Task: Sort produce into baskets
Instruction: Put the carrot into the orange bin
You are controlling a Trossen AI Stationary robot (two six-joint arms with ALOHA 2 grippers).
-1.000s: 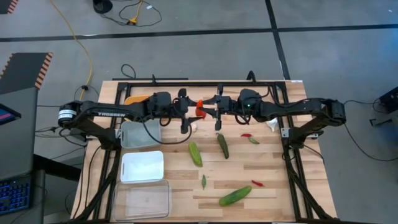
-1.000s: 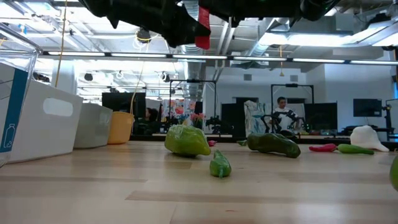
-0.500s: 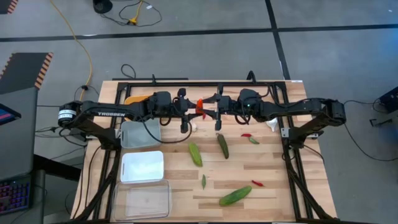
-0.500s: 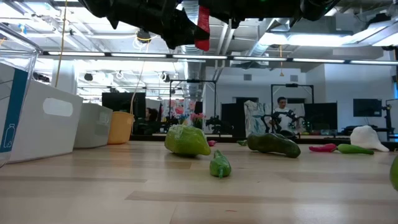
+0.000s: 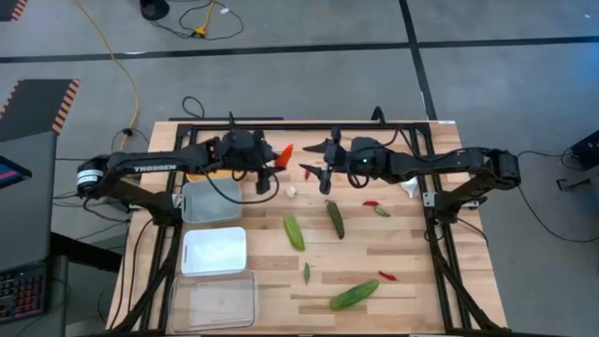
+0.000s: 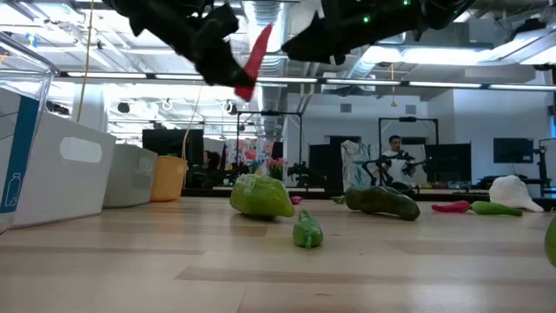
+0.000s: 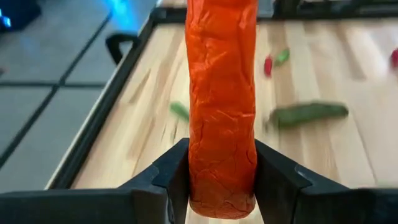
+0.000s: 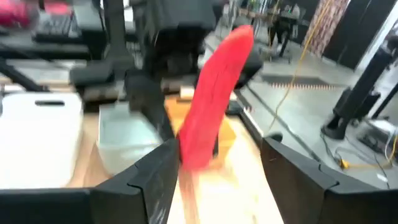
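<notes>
While held aloft at the surface's (image 5: 393, 253) twelve o'clock edge:
Left claw (image 7: 222, 186): pinching carrot (image 7: 221, 99)
Right claw (image 8: 217, 168): spread, holding nothing, three o'clock of carrot

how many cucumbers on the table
3: one cucumber mid-table, a darker one just right of it, and one near the front edge. None looks hidden, though the arms cover some table.
</notes>
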